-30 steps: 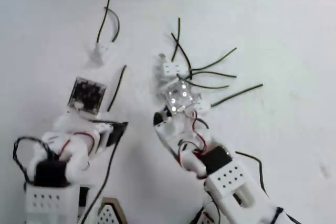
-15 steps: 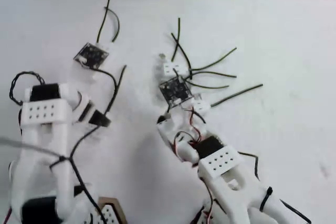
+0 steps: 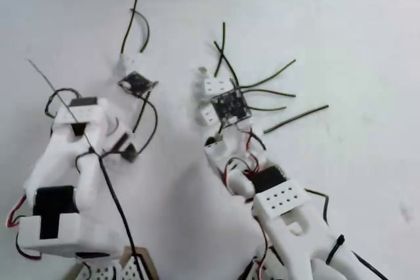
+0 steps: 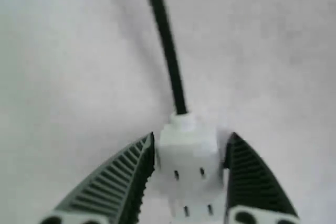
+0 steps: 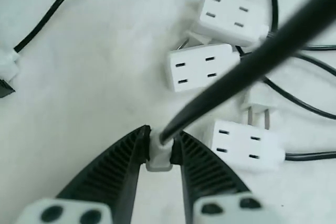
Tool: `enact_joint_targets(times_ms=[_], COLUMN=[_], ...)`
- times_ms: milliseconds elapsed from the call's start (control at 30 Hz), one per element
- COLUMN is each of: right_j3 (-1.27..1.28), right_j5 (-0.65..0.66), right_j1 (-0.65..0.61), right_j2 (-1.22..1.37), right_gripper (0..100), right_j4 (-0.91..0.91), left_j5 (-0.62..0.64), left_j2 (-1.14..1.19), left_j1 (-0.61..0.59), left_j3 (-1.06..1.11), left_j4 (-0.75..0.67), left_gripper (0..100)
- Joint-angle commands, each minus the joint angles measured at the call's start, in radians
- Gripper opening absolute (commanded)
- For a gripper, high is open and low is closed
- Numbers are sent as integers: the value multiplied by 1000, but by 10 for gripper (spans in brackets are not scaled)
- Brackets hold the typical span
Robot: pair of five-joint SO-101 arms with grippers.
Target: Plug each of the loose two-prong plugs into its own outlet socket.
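Plug (image 5: 159, 154) is sitting pinched in our right gripper (image 5: 160, 141), with the sockets (image 5: 202, 66) lying near, at twelve o'clock. Our left gripper (image 4: 191, 142) is standing spread around a corded socket (image 4: 188, 157) toward ten o'clock. We are judging insertion pending: the prongs need aligning with the slots.

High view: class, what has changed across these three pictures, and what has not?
The left arm unfolded from the table's near edge and carried the left pincer out to the lone socket. The right arm, with the right pincer shut on a plug, edged forward toward the socket cluster. Sockets and cords stayed put.
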Motion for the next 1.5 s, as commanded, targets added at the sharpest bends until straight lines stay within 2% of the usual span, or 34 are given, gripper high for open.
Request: enact_joint_targets(times_ms=[0,100,300,400,600,867,1033,1233,1333,1400,1467], right_j3=[-52,-69,-95,-100,-100,-100,-100,-100,-98,-98,-97], right_j5=[-9,-12,-86,-86,-86,-86,-86,-86,-84,-81,-80], right_j1=[48,82,174,185,186,186,185,180,179,177,176], right_j2=[-13,-13,-13,-13,-13,-13,-13,-13,-13,-13,-13], right_gripper=[17,17,17,17,17,17,17,17,17,17,17], right_j4=[-12,-7,-12,-13,-13,-13,-13,-7,-5,-5,-5], left_j5=[-9,-9,6,57,64,120,126,123,140,180,178], left_j2=[-4,-7,-84,-197,-355,-355,-354,-354,-361,-364,-364], left_j1=[68,114,177,186,234,289,292,295,274,234,197], left_j3=[-31,-38,-48,-46,-2,193,250,282,281,242,169], left_j4=[-17,-18,-17,-12,11,-189,-193,-173,-169,-132,-51], left_gripper=[132,103,105,105,105,107,206,234,337,378,378])
